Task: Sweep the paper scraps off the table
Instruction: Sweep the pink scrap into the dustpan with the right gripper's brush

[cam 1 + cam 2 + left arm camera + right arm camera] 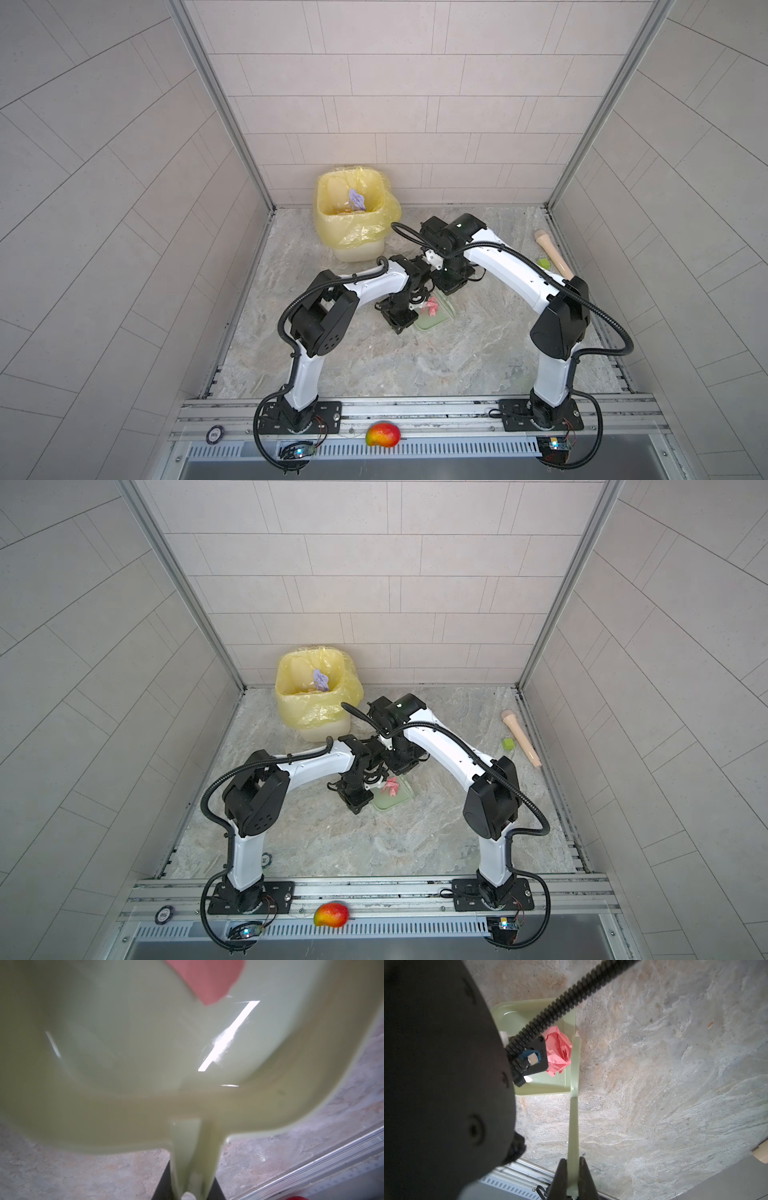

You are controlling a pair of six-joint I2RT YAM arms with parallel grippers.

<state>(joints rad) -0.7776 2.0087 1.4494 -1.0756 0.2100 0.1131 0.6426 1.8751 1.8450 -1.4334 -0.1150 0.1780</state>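
Note:
A pink paper scrap (432,307) (390,786) (558,1051) lies in a pale green dustpan (430,325) (388,803) (124,1043) on the table (415,365). My left gripper (190,1188) (399,318) is shut on the dustpan's handle. My right gripper (573,1167) (451,282) is shut on a thin pale green sweeping blade (574,1115). The blade's far end stands at the pan's open edge, right beside the pink scrap. A lavender scrap (357,199) (321,680) sits in the bin. No loose scraps show on the table.
A yellow-bagged bin (353,232) stands at the back, left of centre. A small green cube (507,743) and a beige handle (521,737) lie by the right rail. A red-yellow mango (382,434) rests on the front rail.

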